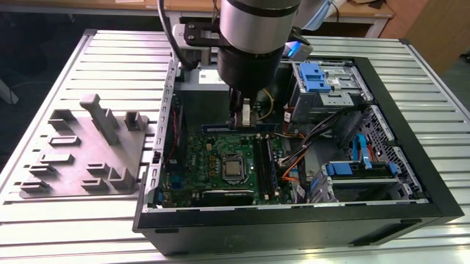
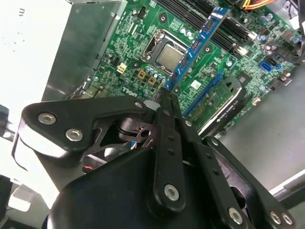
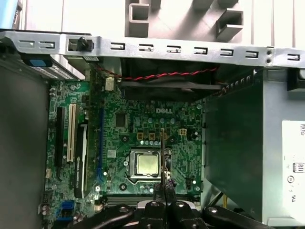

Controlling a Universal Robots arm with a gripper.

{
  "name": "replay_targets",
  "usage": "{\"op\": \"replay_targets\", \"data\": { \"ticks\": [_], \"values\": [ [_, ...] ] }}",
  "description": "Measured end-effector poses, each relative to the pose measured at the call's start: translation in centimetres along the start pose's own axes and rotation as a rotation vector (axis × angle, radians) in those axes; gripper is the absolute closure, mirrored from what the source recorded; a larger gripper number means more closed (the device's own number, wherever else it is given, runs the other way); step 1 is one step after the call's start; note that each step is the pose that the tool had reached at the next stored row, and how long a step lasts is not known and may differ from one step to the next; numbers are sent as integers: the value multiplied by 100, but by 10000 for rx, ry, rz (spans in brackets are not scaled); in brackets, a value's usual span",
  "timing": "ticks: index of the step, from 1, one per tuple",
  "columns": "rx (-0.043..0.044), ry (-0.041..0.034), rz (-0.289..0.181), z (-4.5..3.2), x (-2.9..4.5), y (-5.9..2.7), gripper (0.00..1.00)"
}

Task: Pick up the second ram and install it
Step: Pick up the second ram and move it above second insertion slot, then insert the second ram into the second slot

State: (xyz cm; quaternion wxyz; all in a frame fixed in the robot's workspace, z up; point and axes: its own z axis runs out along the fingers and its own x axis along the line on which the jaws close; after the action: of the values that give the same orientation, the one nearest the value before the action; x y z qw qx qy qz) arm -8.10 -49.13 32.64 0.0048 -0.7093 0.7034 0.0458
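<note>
A wide table of silver-grey ribbed metal slats (image 1: 66, 231) carries the whole scene in the exterior view. Its long grooves run from the exterior view's left to the exterior view's right. The slats shine softly under an even light, and no hard shadows fall on them. Behind the table's far edge lies a light-brown wooden board (image 1: 96, 4), and a brown wooden panel (image 1: 433, 27) stands at the exterior view's right. Under the board is a dark, shaded space (image 1: 37, 44). The same pale slats (image 3: 95, 14) also appear in the first wrist view.
</note>
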Motion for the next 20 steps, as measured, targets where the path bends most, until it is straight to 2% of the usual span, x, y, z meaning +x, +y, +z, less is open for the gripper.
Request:
{"op": "replay_targets", "data": {
  "ticks": [4, 20],
  "values": [
    [-41, 0, 3, 54, 4, -3, 92],
    [-36, -11, 89, 62, 4, -4, 92]
  ]
}}
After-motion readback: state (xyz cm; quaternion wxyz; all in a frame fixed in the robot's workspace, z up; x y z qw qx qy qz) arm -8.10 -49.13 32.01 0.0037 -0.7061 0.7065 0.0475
